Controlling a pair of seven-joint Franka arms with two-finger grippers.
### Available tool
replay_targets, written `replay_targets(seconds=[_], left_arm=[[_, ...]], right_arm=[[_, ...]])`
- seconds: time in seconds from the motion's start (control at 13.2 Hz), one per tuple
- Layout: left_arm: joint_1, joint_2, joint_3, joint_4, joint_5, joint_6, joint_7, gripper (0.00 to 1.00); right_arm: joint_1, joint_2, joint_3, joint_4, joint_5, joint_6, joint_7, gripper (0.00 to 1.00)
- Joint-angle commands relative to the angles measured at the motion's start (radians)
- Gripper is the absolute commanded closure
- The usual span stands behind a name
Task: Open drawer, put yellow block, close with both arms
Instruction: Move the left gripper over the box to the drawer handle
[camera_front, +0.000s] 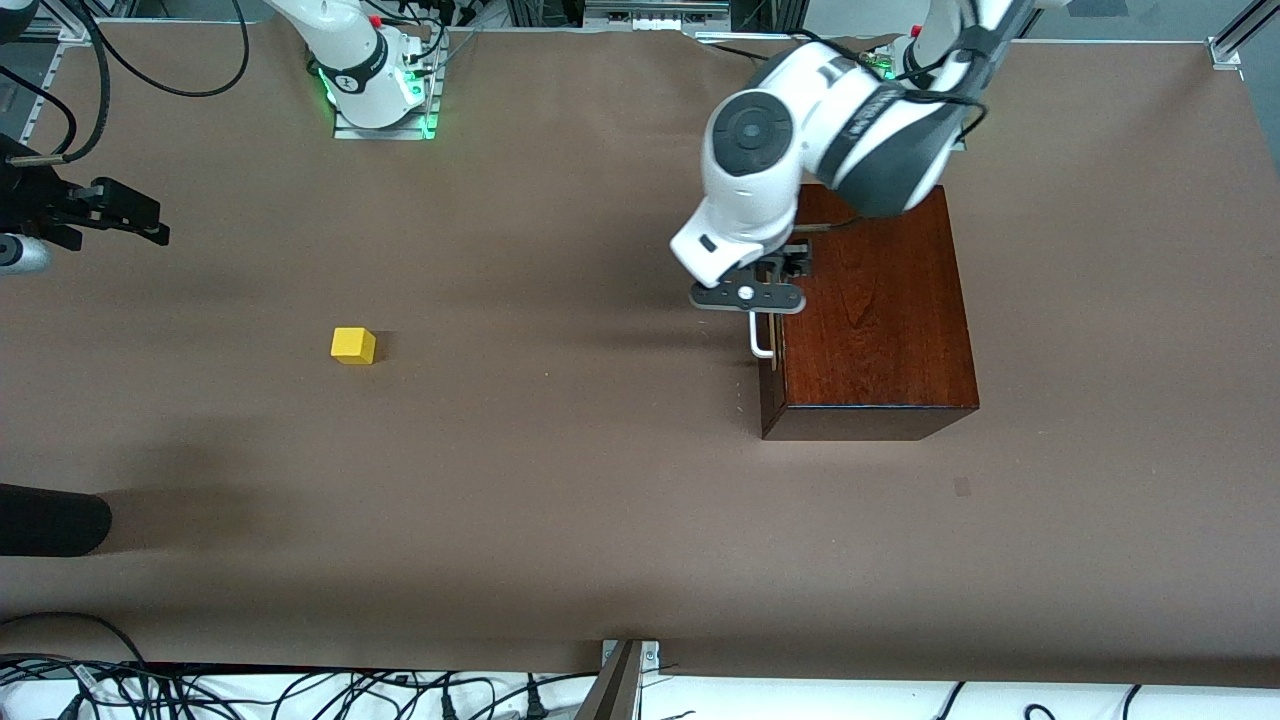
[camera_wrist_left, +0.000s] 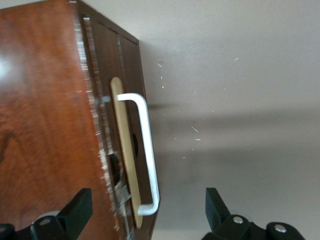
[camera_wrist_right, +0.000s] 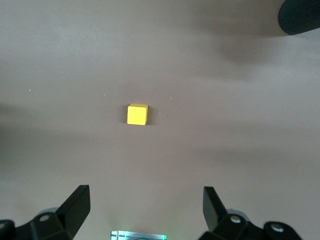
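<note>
The dark reddish-brown wooden box (camera_front: 875, 320) stands toward the left arm's end of the table. Its drawer looks closed, with the white bar handle (camera_front: 760, 340) on the side facing the table's middle. My left gripper (camera_front: 765, 300) hangs over the box edge above the handle. In the left wrist view it (camera_wrist_left: 147, 212) is open, with the handle (camera_wrist_left: 145, 155) between its fingers, which do not touch it. The yellow block (camera_front: 353, 345) lies on the table toward the right arm's end. My right gripper (camera_wrist_right: 145, 210) is open and empty, high above the block (camera_wrist_right: 137, 114).
A black rounded object (camera_front: 50, 520) lies at the table's edge nearer the front camera than the block; it also shows in the right wrist view (camera_wrist_right: 300, 15). The right arm's base (camera_front: 375, 85) glows green. Brown table (camera_front: 560, 480) spreads between block and box.
</note>
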Motion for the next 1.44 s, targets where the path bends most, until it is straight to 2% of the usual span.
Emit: replay_targets(seconds=[0.0, 0.23, 0.76, 0.98, 1.36], left_arm=[[-0.034, 0.047, 0.008, 0.016, 0.058, 0.007, -0.021, 0.00], [-0.063, 0.078, 0.009, -0.010, 0.063, 0.034, -0.041, 0.00], [-0.052, 0.135, 0.018, -0.010, 0.061, 0.071, -0.068, 0.00], [-0.054, 0.151, 0.021, -0.009, 0.064, 0.071, -0.110, 0.00], [-0.064, 0.200, 0.021, -0.003, 0.159, 0.091, -0.139, 0.00]], right_arm=[[-0.001, -0.001, 0.001, 0.008, 0.005, 0.021, -0.005, 0.00], [0.000, 0.007, 0.001, 0.008, 0.004, 0.073, -0.005, 0.00], [0.003, 0.010, 0.003, 0.008, 0.004, 0.073, 0.009, 0.00], [0.000, 0.050, 0.003, 0.031, 0.005, 0.087, -0.009, 0.00], [-0.004, 0.058, 0.000, 0.065, 0.007, 0.090, -0.006, 0.00]])
